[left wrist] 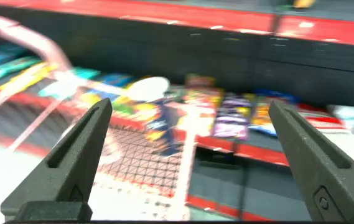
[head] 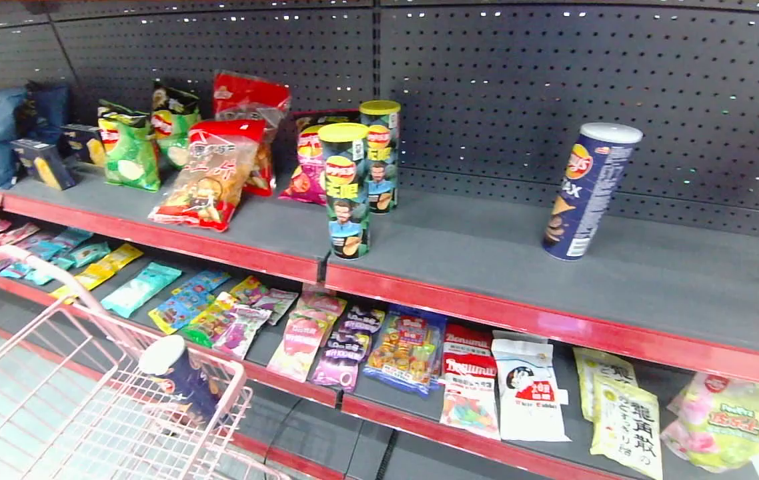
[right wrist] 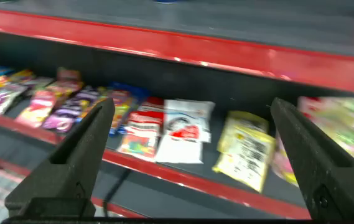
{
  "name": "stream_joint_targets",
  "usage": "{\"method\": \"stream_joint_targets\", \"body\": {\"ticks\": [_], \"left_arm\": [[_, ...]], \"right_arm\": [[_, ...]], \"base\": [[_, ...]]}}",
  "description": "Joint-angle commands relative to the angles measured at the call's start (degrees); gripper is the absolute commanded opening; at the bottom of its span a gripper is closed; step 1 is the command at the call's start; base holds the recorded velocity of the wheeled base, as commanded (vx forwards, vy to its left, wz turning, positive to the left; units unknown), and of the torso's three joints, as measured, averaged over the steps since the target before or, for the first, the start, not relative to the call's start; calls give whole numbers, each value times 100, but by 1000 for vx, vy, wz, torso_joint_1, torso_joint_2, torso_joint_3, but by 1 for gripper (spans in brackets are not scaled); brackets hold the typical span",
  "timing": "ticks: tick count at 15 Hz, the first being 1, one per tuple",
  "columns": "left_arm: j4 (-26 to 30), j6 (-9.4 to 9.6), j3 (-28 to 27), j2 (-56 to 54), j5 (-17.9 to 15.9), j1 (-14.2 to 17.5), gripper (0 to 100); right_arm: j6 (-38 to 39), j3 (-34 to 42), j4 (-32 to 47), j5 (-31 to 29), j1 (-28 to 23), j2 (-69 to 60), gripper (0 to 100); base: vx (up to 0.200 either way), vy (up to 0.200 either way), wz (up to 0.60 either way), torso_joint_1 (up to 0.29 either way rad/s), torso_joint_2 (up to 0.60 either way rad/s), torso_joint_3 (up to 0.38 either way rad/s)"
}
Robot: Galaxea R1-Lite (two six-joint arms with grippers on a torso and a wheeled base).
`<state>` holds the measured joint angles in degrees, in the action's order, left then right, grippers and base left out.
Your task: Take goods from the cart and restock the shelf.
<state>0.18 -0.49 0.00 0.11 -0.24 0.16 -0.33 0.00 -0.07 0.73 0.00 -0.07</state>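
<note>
Left wrist view has the left gripper (left wrist: 189, 106) with its jaws spread wide and nothing between them, and the pink cart (left wrist: 40, 40) lies beyond. The right gripper (right wrist: 192, 104) stands equally wide before the lower shelf (right wrist: 183, 180). At the head view's lower left, a blue chip can (head: 183, 380) leans in the cart's corner. Farther back, the upper shelf (head: 486, 307) carries two yellow-lidded cans (head: 346, 193) at centre and a matching blue can (head: 586, 193) at right.
</note>
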Motion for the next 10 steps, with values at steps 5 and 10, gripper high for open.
{"method": "stream_joint_targets", "body": {"ticks": [5, 10], "left_arm": [[-1, -4, 0, -2, -2, 2, 100], [-1, -4, 0, -2, -2, 2, 100]], "right_arm": [[7, 0, -1, 6, 0, 7, 100], [24, 0, -1, 6, 0, 7, 100]], "base": [[0, 0, 600, 4, 5, 1], [0, 0, 360, 1, 1, 2]]}}
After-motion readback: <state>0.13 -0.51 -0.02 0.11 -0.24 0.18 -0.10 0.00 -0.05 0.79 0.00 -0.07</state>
